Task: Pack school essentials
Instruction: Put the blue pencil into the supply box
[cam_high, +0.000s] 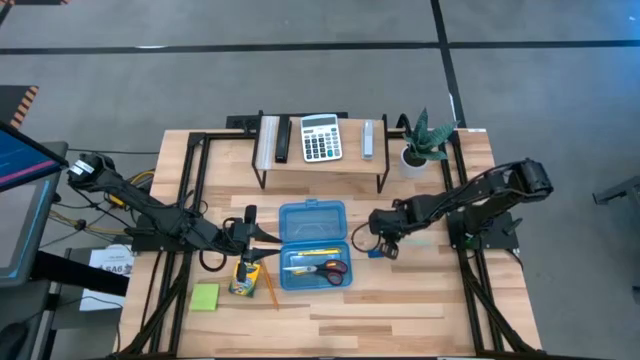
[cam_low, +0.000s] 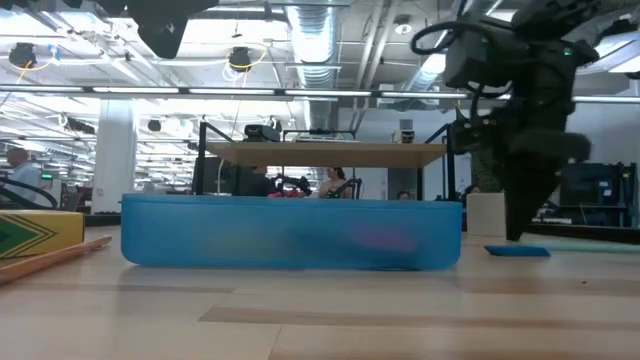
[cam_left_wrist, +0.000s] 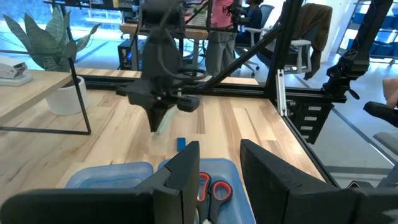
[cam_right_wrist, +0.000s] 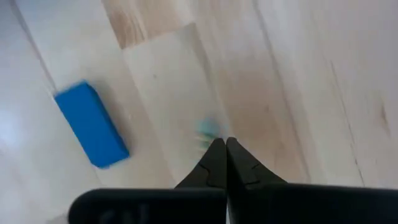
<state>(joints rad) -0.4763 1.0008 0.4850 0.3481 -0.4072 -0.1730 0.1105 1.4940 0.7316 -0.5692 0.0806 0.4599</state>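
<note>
R gripper (cam_right_wrist: 225, 148) fingers closed on nothing, tips just beside small blue eraser (cam_right_wrist: 91, 124), L gripper (cam_high: 262, 238) slightly parted at blue case (cam_high: 313, 243)

Even, bright overhead light is falling on the wooden table (cam_high: 400, 300), leaving only soft, short shadows under the arms. In the low view, ceiling strip lights (cam_low: 300, 90) are glaring and washing out the upper room, while the translucent blue case (cam_low: 290, 232) close to the lens is showing soft and smeared, and the right arm is reading as a dark silhouette against that backlight. In the right wrist view, the blue eraser (cam_right_wrist: 91, 124) is blurring at its edges, and a teal smudge (cam_right_wrist: 206, 130) is showing out of focus just ahead of the fingertips.
</note>
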